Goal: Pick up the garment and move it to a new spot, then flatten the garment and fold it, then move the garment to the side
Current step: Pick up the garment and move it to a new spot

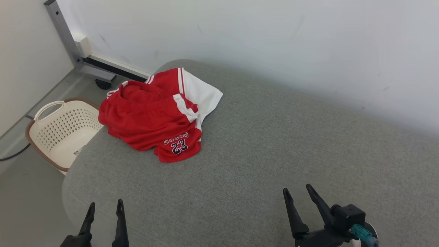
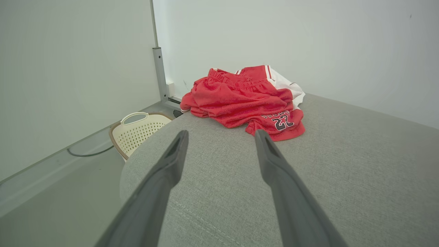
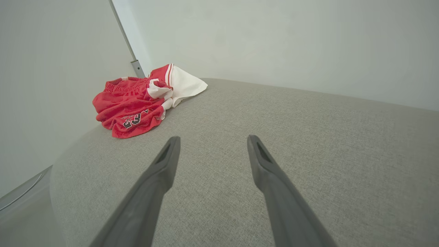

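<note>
Garment (image 1: 154, 120), red mesh shorts with smooth white side panels and a printed 23, is lying crumpled in the upper left of the head view, on the grey woven cushion (image 1: 274, 154), just right of a perforated cream basket (image 1: 61, 133). The soft heap is spreading widest across the frame. The left gripper (image 1: 105, 203) is sitting lower left, almost straight below it and nearer. The right gripper (image 1: 296, 188) is waiting lower right, well apart. Both are gaping wide, holding nothing.

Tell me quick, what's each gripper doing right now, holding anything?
Left gripper: open, holding nothing, short of the red shorts.
Right gripper: open, holding nothing.
</note>
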Tool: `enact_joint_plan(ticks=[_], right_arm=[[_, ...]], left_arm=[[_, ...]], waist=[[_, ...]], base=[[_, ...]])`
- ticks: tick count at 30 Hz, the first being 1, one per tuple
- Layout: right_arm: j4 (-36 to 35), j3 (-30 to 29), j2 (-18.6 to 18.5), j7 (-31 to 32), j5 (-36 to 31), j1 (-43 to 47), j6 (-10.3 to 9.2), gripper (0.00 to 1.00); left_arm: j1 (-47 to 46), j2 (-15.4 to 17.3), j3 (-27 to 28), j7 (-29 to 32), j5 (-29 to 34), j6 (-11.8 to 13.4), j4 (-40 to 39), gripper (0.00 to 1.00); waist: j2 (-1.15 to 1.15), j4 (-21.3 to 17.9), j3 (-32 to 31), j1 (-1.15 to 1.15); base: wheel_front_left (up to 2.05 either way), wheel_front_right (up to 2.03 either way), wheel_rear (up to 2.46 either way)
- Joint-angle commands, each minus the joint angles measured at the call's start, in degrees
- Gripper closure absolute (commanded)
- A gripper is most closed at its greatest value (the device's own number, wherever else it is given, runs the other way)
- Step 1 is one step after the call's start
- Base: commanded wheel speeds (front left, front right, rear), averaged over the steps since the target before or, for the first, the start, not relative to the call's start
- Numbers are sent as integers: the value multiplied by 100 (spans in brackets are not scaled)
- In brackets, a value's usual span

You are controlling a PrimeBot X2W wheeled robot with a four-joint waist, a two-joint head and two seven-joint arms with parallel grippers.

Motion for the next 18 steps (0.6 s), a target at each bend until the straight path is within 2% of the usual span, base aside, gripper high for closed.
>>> enact_joint_plan(ticks=[1, 8, 10, 13, 18], right_arm=[[30, 66, -10, -38, 29, -43, -12, 0], [113, 168, -11, -48, 36, -141, -12, 0], [136, 198, -11, -56, 41, -182, -12, 0], [122, 152, -10, -26, -53, -187, -12, 0], [-24, 95, -10, 106, -238, -178, -12, 0]], left_arm=[[115, -3, 59, -21, 45, -9, -20, 0], [123, -4, 112, -21, -46, 6, 37, 0], [-10, -5, 68, -21, -175, -56, 249, 0], [-428, -8, -112, 100, -496, -182, 688, 0], [-1631, 51, -375, 674, -758, -297, 1610, 0]], waist=[[0, 199, -9, 0], [0, 227, 32, 0], [0, 217, 56, 0], [0, 219, 146, 0], [0, 201, 367, 0]], base=[[0, 0, 0], [0, 0, 0], [0, 0, 0], [0, 0, 0], [0, 0, 0]])
